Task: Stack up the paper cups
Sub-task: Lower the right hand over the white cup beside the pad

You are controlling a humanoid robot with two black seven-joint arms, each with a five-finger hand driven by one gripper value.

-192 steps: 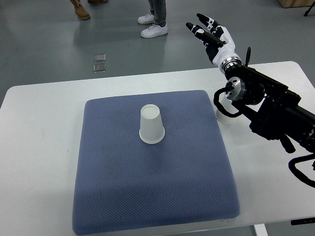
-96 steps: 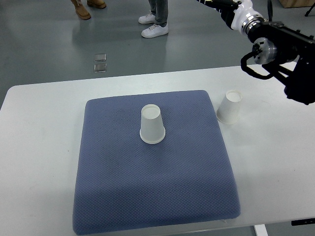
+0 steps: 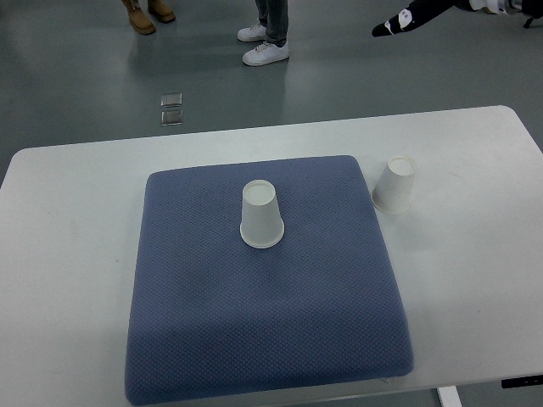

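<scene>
A blue pad (image 3: 263, 288) lies on the white counter (image 3: 68, 254). Let us use the pad as our landmark.

One paper cup (image 3: 260, 214) stands upside down on the pad, a bit above its middle. Its wide mouth is flat on the pad, so it sits steady and its small bottom points up. That makes it a good base for another cup to slide over.

The second paper cup (image 3: 395, 184) stands off the pad, just beside its upper right corner, on the bare counter. It is upside down too. The two cups are well apart, so nothing is stacked yet.

The right robot hand (image 3: 405, 19) is far beyond the pad, at the top right corner of the view, high over the floor. Only a dark tip with a bit of white shows. The rest is cut off by the edge, so I cannot tell if it is spread or curled. It touches no cup. The left robot hand is not seen at all.

Past the counter, only two people's shoes (image 3: 265, 44) and lower legs show on the gray floor (image 3: 85, 85).
</scene>
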